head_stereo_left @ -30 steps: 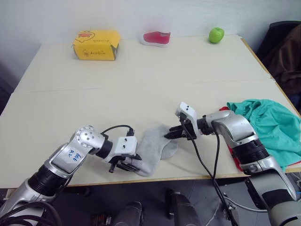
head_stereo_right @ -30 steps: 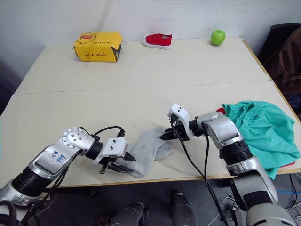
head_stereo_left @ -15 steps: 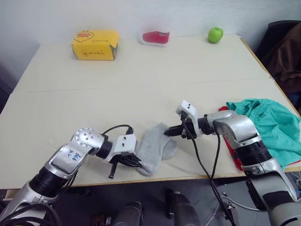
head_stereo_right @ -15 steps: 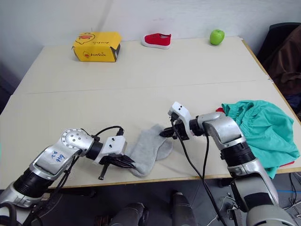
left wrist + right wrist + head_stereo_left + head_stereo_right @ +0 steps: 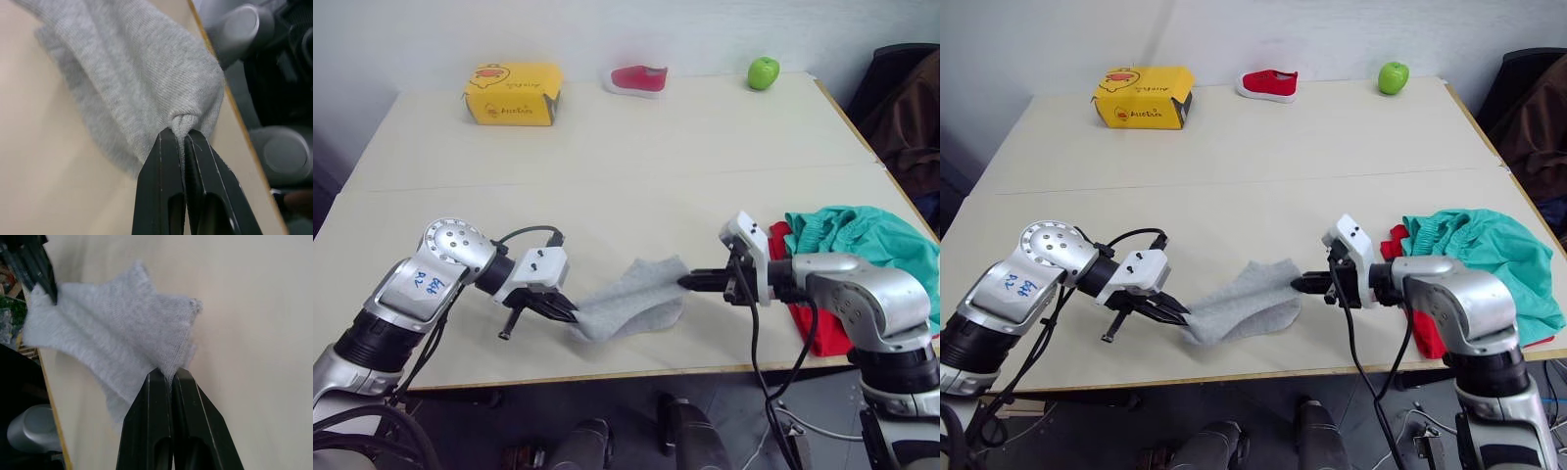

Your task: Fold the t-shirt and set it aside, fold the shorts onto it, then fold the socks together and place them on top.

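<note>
Near the table's front edge, the robot's left gripper [image 5: 560, 311] pinches one end of the socks [image 5: 631, 303], its black fingers [image 5: 168, 161] clamped on a bunched knot of grey knit. The right gripper [image 5: 691, 282] is likewise closed on the opposite end, so the pale cloth hangs stretched between the two tools, barely off the table [image 5: 636, 157]. Holding both ends apart this way looks meant to pull the knit flat and square the pair before doubling it over.

Just behind the right gripper's wrist, towards the table's right edge, the shorts [image 5: 867, 250] lie in a teal heap over the t-shirt [image 5: 806, 323], whose red cloth peeks out beneath and beside them. That stack appears to be the waiting pile, parked within the right arm's reach so the socks can be carried a short way and dropped on top; the earlier garments seem done, leaving this last step.

Well beyond both grippers, along the far edge, sit a yellow box [image 5: 513, 93], a small red shoe [image 5: 639, 78] and a green apple [image 5: 764, 71], apart from the work.
</note>
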Controlling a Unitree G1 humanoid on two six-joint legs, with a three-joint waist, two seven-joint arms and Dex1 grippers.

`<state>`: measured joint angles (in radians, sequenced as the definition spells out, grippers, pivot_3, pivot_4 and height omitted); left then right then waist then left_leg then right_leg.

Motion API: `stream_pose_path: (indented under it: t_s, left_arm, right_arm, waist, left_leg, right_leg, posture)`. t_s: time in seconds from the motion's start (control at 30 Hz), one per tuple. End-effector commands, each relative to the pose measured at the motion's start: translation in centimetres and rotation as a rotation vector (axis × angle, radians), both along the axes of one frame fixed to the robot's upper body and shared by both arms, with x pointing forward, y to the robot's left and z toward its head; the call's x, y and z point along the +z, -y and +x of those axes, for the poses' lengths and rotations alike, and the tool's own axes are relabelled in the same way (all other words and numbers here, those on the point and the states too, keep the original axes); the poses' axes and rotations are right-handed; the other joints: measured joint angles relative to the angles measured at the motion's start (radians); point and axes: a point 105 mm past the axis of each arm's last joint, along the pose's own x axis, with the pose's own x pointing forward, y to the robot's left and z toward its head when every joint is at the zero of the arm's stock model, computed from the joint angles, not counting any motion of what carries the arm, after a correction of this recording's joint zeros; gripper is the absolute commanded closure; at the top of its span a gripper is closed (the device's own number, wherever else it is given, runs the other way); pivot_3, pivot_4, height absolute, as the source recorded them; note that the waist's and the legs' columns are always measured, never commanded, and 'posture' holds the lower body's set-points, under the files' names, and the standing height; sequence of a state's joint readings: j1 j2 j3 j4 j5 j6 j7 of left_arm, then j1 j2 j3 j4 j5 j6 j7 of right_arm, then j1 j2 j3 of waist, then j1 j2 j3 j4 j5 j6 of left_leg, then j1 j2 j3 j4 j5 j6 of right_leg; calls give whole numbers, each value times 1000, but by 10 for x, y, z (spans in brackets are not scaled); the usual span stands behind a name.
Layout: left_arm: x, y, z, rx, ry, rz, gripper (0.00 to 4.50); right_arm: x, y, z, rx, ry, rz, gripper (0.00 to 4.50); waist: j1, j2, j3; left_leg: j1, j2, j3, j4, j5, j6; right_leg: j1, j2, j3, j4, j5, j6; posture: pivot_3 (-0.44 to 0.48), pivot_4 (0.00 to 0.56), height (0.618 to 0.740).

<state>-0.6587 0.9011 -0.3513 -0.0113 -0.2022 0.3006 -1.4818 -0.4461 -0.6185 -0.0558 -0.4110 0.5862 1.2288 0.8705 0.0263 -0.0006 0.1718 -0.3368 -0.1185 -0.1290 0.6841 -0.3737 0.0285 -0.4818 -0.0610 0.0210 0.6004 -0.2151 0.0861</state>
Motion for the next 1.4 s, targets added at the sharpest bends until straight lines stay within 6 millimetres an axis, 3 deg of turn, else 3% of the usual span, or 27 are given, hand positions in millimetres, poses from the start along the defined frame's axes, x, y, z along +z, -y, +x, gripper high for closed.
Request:
stream_pose_path:
  t_s: [0.03, 0.2, 0.5, 0.53, 0.7, 0.83, 1.0, 1.07, 1.13, 1.23, 1.37, 1.4]
  left_arm:
    - [-2, -6, 11, -49, 22, 62, 4488]
    - [-15, 4, 11, -103, -17, 57, 4488]
    - [-23, 2, 9, -98, -45, 62, 4488]
    - [-23, 2, 9, -90, -49, 57, 4266]
    - [-13, -2, 4, -55, -82, 14, 2908]
    - [15, -12, -6, -9, -96, -52, 1682]
    - [52, -4, -21, 38, -200, -217, 1682]
    - [57, 6, -23, 42, -225, -268, 1682]
    - [55, 15, -18, 69, -230, -299, 1638]
    - [27, 37, 7, 218, -202, -282, 2266]
    - [0, 51, 5, 227, -189, -216, 3571]
    - [-5, 54, 5, 228, -186, -206, 3830]
  right_arm:
    - [-2, -3, -11, -52, 47, 2, 4500]
    - [-24, -3, -11, -161, 55, -24, 4500]
    - [-34, -4, -15, -162, 50, -42, 4500]
    - [-35, -3, -15, -165, 43, -44, 4500]
    - [-29, -1, -18, -139, 52, -36, 3194]
    - [-9, 9, -25, -86, 96, -39, 1827]
    - [21, 14, -21, -36, 166, -24, 1827]
    - [29, 9, -17, -11, 189, -11, 1827]
    - [32, 2, -12, 11, 195, 0, 2225]
    - [21, -18, -3, 88, 225, -60, 3111]
    - [5, -38, 9, 156, 257, -123, 4500]
    - [2, -42, 11, 167, 263, -130, 4500]
  waist:
    - [0, 0, 0]
    - [-3, -1, -1]
    - [-3, -1, -1]
    - [-3, -1, -1]
    - [-5, -1, -1]
    - [-4, -2, -1]
    - [-3, -2, -1]
    - [-4, -2, -1]
    - [-3, -2, -1]
    - [-1, -2, -1]
    - [-7, -3, -1]
    - [-11, -3, -1]
  left_leg:
    - [0, 0, 0, 0, 0, 0]
    - [0, 0, 3, 0, 0, 1]
    - [1, 0, 3, 0, 0, 1]
    - [1, 0, 3, 0, 0, 1]
    - [1, 0, 3, 0, 0, 2]
    - [0, 0, 3, 0, -1, 2]
    - [1, 0, 3, 0, -1, 3]
    - [1, 0, 3, 0, -1, 3]
    - [1, 0, 3, 0, -1, 3]
    - [2, 0, 4, 1, -1, 3]
    - [0, 0, 4, 1, -1, 2]
    - [0, 0, 5, 1, -1, 2]
  right_leg:
    - [0, 0, 0, 0, 0, 0]
    - [-1, 0, 4, 1, 0, 1]
    - [-1, 1, 5, 1, 0, 1]
    - [-1, 1, 5, 1, 0, 1]
    - [-1, 1, 6, 1, 1, 1]
    - [-1, 1, 6, 0, 1, 1]
    - [0, 1, 6, 0, 1, 1]
    - [1, 1, 6, 0, 1, 1]
    - [1, 1, 6, 0, 1, 1]
    - [1, 1, 5, 0, 1, 1]
    - [-1, 1, 6, 0, 1, 2]
    - [-1, 2, 7, 0, 1, 2]
  posture:
    - [0, 150, 740]
    - [0, 150, 740]
    - [0, 150, 740]
    - [0, 150, 740]
    - [0, 150, 740]
    - [0, 150, 740]
    - [0, 150, 740]
    - [0, 150, 740]
    - [0, 150, 740]
    - [0, 150, 740]
    - [0, 150, 740]
    - [0, 150, 740]
